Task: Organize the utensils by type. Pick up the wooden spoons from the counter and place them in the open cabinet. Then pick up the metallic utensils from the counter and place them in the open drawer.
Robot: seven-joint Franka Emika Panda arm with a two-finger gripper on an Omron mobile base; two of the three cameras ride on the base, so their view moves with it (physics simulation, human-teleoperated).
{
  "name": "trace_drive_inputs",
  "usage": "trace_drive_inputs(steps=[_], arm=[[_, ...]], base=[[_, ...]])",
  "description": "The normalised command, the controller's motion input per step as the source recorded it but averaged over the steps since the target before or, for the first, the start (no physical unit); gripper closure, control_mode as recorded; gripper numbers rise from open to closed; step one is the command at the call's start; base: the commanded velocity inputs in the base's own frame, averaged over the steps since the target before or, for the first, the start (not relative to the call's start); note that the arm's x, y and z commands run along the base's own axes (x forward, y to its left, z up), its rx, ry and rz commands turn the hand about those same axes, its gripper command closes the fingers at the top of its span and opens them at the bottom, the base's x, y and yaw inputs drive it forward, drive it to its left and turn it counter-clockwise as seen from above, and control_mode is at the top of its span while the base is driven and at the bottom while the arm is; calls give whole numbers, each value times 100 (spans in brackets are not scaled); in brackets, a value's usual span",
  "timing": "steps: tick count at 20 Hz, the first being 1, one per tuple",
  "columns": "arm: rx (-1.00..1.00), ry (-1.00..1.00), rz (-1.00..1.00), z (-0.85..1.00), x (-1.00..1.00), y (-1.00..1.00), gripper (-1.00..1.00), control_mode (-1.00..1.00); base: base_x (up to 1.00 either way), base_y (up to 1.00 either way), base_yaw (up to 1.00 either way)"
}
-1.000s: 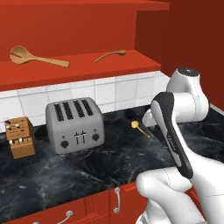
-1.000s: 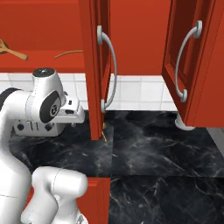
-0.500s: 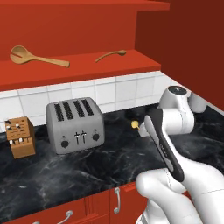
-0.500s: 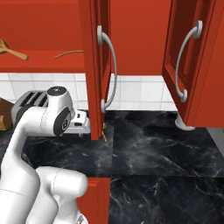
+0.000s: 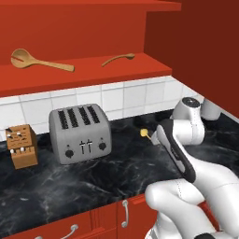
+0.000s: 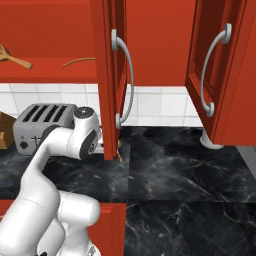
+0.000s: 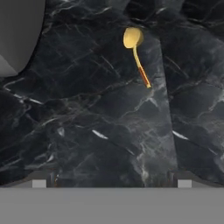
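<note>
Wooden spoons (image 5: 41, 60) already lay on the shelf of the open cabinet (image 5: 84, 74), the larger one above the toaster (image 5: 82, 132) and the slimmer one (image 5: 118, 59) further toward the cabinet's side wall, so I judged the step in hand to be the metallic pieces. Only the small gold-tinted utensil (image 7: 136, 55) was plain to see: it lay flat on the black marble worktop (image 5: 70, 182), to the right of the toaster, between it and the arm's hand, its round head pointing away from the hand and its reddish handle end nearest. In the left base view it showed as a yellow spot (image 5: 144, 133) just beside the arm's wrist. The hand camera looked down on it from well apart, the piece sitting high in that view and off to one side of centre. The fingers (image 7: 46, 178) stood apart, their tips at the two lower corners of the hand view with bare marble between them and nothing held. To do this well, I judged the hand should come forward until the thin handle lay midway between the tips, turn so the tips straddled the handle across its width, then sink until they nearly brushed the marble, since so flat and slim a piece could skid away or slip free. The silver spoon and the drawer I could not make out.
</note>
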Motion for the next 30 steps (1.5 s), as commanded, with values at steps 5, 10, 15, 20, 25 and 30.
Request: trace_drive_inputs(steps=[5, 10, 15, 20, 25, 30], arm=[[0, 0, 0, -34, 67, 0, -100, -100], [0, 0, 0, -34, 47, 0, -100, -100], [0, 8, 0, -8, 39, 0, -100, -100], [0, 11, 0, -13, 38, -2, -100, -100], [0, 7, 0, -20, 30, -16, -100, -100], [0, 3, 0, -41, 33, -10, -100, -100]], base=[[0, 0, 0], [0, 0, 0], [0, 0, 0], [0, 0, 0], [0, 0, 0], [0, 0, 0]])
